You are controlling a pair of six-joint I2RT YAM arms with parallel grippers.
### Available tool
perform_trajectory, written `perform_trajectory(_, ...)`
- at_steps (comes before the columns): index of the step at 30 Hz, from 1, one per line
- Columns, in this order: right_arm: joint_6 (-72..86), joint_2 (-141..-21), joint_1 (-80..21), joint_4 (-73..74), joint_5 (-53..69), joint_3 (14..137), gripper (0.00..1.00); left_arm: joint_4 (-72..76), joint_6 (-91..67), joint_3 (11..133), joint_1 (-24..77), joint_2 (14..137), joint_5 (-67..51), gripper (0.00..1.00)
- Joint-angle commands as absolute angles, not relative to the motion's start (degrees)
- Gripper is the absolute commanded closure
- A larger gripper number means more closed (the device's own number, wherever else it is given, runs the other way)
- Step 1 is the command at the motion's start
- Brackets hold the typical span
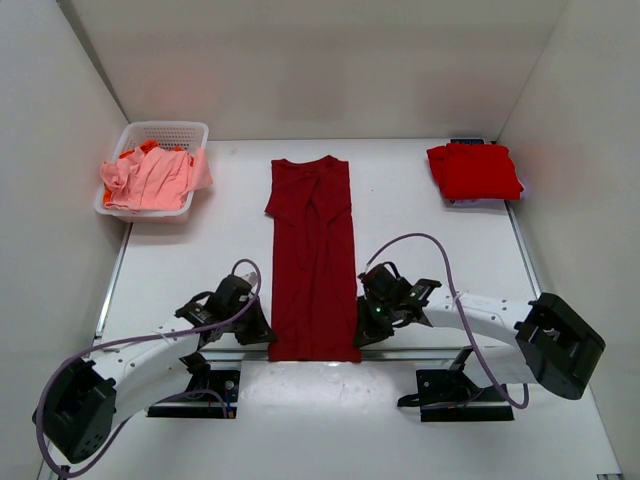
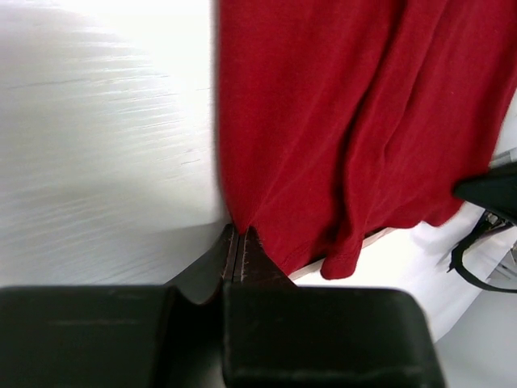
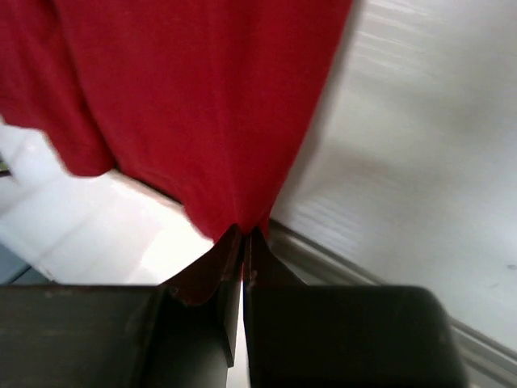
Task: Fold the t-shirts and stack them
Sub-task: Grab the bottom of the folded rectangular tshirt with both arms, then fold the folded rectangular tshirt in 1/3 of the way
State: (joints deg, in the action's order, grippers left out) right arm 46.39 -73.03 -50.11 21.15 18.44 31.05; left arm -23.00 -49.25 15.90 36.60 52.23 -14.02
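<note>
Down the middle of the white table (image 1: 190,260) lies a dark maroon cloth t-shirt (image 1: 312,255), folded into a long narrow strip, hem at the near edge. Clenched, the left gripper (image 2: 240,236) and right gripper (image 3: 244,234) each pinch a hem corner.

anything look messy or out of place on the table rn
Only the basket at the far left: pink shirts are heaped in loose, one flopping over its right rim. The maroon shirt lies straight, left claw and right claw pinching its near corners; the red shirt sits folded.
</note>
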Motion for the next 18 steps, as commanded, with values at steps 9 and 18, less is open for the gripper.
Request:
perform_trajectory(9, 38.7, -70.2, -40.2, 26.7, 27.1, 43.0, 1.0, -30.6, -43.2, 28.0, 29.2, 55.5, -16.8, 1.0)
perform_trajectory(18, 28.1, -81.6, -27.8, 33.4, 31.4, 59.7, 1.0, -29.5, -37.6, 43.7, 19.7, 70.7, -19.7, 1.0)
